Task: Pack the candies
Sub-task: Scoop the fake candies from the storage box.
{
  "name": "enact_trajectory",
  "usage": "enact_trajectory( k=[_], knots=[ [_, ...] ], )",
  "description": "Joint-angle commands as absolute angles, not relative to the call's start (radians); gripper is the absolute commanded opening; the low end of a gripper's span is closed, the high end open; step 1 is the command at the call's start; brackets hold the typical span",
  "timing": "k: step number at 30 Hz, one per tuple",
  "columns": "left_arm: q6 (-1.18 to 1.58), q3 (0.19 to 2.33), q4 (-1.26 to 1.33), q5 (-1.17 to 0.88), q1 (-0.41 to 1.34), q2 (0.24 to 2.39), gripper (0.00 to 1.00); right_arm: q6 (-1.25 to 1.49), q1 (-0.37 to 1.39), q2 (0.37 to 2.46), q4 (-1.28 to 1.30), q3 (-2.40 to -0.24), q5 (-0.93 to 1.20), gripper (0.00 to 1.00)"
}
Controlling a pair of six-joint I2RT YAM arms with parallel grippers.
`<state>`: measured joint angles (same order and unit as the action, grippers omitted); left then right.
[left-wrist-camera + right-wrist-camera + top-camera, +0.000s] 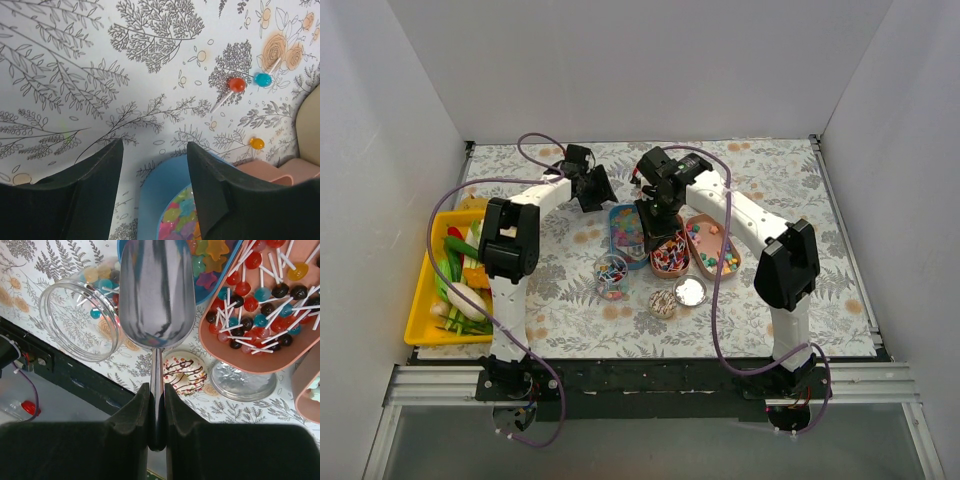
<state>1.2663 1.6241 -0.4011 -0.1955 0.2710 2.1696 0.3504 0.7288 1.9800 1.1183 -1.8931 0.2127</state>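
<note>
Three oval trays are set close together under the tools, so that each kind of candy is within easy reach. Over the blue tray of star gummies the bowl of the steel scoop is held, hollow side up and empty. Its handle is clamped between the closed fingers of the right gripper, presumably for ladling sweets. The lollipop tray is set right of the scoop, the third tray further right. Left of the bowl the glass jar is seen, mouth open, with a few lollipops inside. A silver lid, likely the jar's own, and a frosted doughnut are found just right of the handle.

The left gripper is held above the blue tray's far end, jaws apart on nothing. Beyond its right finger three loose lollipops are scattered on the cloth, likely to be gathered next.
</note>
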Motion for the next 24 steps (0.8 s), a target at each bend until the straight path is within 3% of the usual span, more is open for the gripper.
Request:
enact_trajectory(
  k=[1,10,18,24],
  knots=[
    [1.235,1.706,-0.440,-0.115,0.290,2.184,0.53,0.308,0.722,1.990,1.216,-1.974,0.242,0.01],
    [1.212,1.718,-0.446,-0.109,0.310,2.233,0.51,0.302,0.716,2.066,1.198,-1.991,0.253,0.01],
    [1.212,1.687,-0.457,-0.160,0.314,2.240,0.38,0.324,0.718,2.138,1.115,-2.008,0.204,0.01],
    [1.233,1.677,-0.462,-0.189,0.314,2.235,0.35,0.325,0.736,2.152,1.026,-1.964,0.105,0.01]
  ],
)
